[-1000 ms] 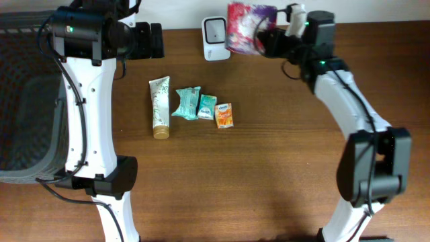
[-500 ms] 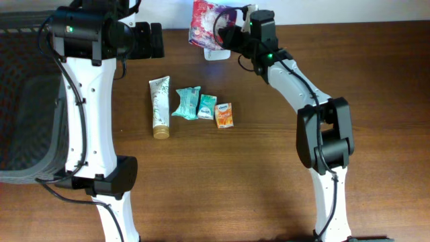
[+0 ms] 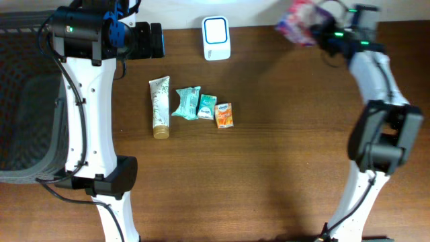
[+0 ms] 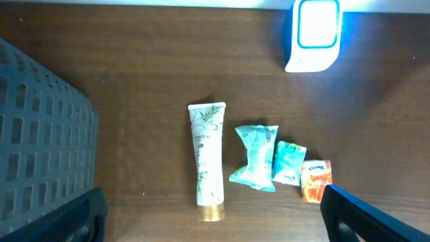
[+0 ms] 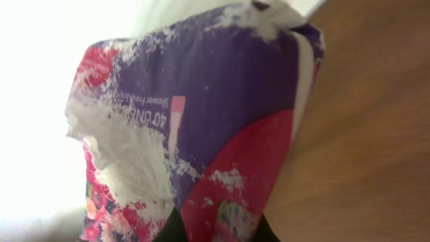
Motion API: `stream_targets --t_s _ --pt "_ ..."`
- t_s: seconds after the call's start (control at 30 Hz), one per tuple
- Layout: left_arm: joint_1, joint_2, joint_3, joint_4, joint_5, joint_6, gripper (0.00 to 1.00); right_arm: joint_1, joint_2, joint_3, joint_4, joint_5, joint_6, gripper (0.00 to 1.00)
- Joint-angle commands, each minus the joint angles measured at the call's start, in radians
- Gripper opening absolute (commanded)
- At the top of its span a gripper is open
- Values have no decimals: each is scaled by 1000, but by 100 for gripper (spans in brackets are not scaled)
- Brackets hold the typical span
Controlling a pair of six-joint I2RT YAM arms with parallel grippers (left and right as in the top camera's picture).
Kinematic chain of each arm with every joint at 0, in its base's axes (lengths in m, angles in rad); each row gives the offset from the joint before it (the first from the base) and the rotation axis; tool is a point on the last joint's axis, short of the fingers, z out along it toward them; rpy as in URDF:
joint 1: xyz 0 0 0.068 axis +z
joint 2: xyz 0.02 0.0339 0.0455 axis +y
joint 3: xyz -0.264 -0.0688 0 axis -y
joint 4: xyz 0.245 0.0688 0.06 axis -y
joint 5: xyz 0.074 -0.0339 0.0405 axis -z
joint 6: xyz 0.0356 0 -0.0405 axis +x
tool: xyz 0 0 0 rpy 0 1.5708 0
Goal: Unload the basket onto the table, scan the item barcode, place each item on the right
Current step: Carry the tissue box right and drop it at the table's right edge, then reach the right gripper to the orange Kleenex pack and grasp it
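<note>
You had a brown wood-grain counter (image 3: 269, 168) in front of you. A dark mesh basket (image 3: 20, 101) with square holes sat off its left edge.

Your left end effector (image 3: 153, 40) hung above the far left part of the counter. Its jaws were spread wide and held nothing.

Your right end effector (image 3: 324, 30) was up by the far right corner, clamped tight on the floral pack (image 3: 299, 20). The pack was off the counter, over the far edge and well to the right of the scanner (image 3: 216, 38). It stuck out from the fingers toward the left. From overhead it was blurred, so you could not settle its long axis there. In the right wrist view the floral pack (image 5: 201, 128) was a soft, crinkled plastic bag in purple, pink and white. Its long axis ran away from the fingers and leaned to one side. The printed lettering on it read upside down.

The scanner was a white, rounded block with a blue-lit face, standing at the far edge.

Four things lay in a row nearer the middle of the counter:
- A pale tube (image 3: 160, 107) lay flat with its long axis far to near and its gold cap toward the near edge.
- A crumpled teal packet (image 3: 187, 103) lay just to the right of the tube.
- A smaller teal packet (image 3: 206, 106) came next.
- A small orange packet (image 3: 224, 115) came last.
</note>
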State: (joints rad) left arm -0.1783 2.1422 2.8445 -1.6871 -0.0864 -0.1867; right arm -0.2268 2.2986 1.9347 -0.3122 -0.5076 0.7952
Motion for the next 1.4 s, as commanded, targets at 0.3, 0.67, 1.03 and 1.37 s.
stream_targets --t_s 0.3,0.67,1.03,1.37 --pt "5 -4 0 -1 0 5 99 -375 -44 -13 -224 240 111 5" --pt "5 -4 0 -1 0 5 99 -423 -74 -11 -291 166 -171 99" --pt "5 -4 0 -1 -1 5 99 -280 -345 -12 -654 -192 -616 96" --pt "5 -4 0 -1 -1 5 99 333 -247 -13 -859 77 -814 99"
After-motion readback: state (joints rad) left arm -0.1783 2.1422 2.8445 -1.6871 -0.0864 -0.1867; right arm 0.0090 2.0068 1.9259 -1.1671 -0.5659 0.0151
